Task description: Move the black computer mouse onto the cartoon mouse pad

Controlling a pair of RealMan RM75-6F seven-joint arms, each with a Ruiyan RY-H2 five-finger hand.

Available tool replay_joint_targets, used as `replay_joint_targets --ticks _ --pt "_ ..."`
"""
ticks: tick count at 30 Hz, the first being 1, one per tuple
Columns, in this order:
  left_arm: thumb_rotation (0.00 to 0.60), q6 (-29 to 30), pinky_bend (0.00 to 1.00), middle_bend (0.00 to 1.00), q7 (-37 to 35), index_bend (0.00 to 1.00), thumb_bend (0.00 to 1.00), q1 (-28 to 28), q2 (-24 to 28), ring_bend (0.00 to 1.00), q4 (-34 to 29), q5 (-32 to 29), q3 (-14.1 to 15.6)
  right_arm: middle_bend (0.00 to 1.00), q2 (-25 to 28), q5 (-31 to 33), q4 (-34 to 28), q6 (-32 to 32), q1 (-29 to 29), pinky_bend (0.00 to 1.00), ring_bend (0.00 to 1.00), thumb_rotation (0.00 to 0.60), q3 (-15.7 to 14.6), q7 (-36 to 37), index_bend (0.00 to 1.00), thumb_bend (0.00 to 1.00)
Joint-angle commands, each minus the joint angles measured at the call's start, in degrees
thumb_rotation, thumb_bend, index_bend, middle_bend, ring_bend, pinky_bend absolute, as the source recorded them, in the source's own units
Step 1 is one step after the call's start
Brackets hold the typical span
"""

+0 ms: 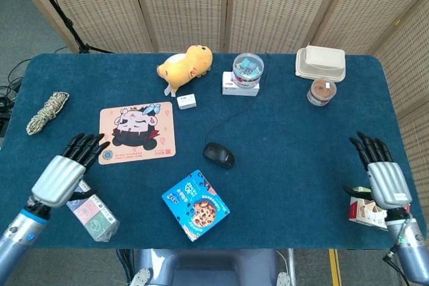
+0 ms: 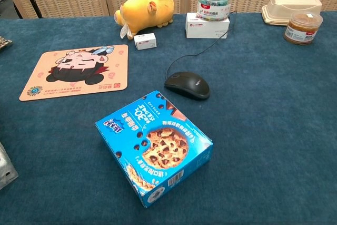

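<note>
The black computer mouse (image 1: 219, 155) (image 2: 188, 85) lies on the blue table near the middle, its cable running back toward the white box. The pink cartoon mouse pad (image 1: 137, 132) (image 2: 76, 71) lies flat to its left with nothing on it. My left hand (image 1: 67, 170) hovers at the front left, just beside the pad's near left corner, fingers stretched out and holding nothing. My right hand (image 1: 381, 172) is at the front right edge, far from the mouse, fingers extended and empty. Only my left hand's fingertips show in the chest view.
A blue cookie box (image 1: 196, 205) (image 2: 154, 146) lies in front of the mouse. A yellow plush (image 1: 186, 65), small white box (image 1: 187, 102), clear jar on a white box (image 1: 246, 73), lidded container (image 1: 321, 63) and jar (image 1: 322, 92) line the back. A rope bundle (image 1: 47, 112) sits far left; packets lie under both hands.
</note>
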Motion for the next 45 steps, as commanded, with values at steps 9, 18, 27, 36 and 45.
replay_joint_targets --ticks 9,18,27,36,45 --pt "0.600 -18.71 0.00 0.00 14.78 0.00 0.00 -18.78 -13.45 0.00 4.89 -12.47 -8.73 0.00 2.42 -1.15 6.26 5.29 -6.26 0.00 0.00 0.600 -0.55 7.79 0.00 0.00" --pt "0.600 -25.77 0.00 0.00 20.58 0.00 0.08 -29.32 -25.05 0.00 17.63 -19.76 -10.41 0.00 3.27 -0.31 5.79 4.15 -6.83 0.00 0.00 0.600 0.89 9.00 0.00 0.00" --pt "0.600 -29.39 0.00 0.00 21.64 0.00 0.08 -36.10 -33.13 0.00 26.32 -26.53 -10.64 0.00 3.21 -0.92 5.15 3.52 -7.07 0.00 0.00 0.600 1.52 7.75 0.00 0.00" --pt "0.600 -30.85 0.00 0.00 22.60 0.00 0.08 -40.67 -38.06 0.00 31.19 -31.30 -10.11 0.00 3.22 -0.69 5.03 2.67 -7.29 0.00 0.00 0.600 2.17 7.44 0.00 0.00" --pt "0.600 -31.09 0.02 0.00 23.27 0.00 0.09 -43.40 -41.27 0.00 33.64 -33.93 -8.65 0.00 3.36 -0.95 4.93 2.06 -7.45 0.00 0.00 0.600 2.55 8.24 0.00 0.00"
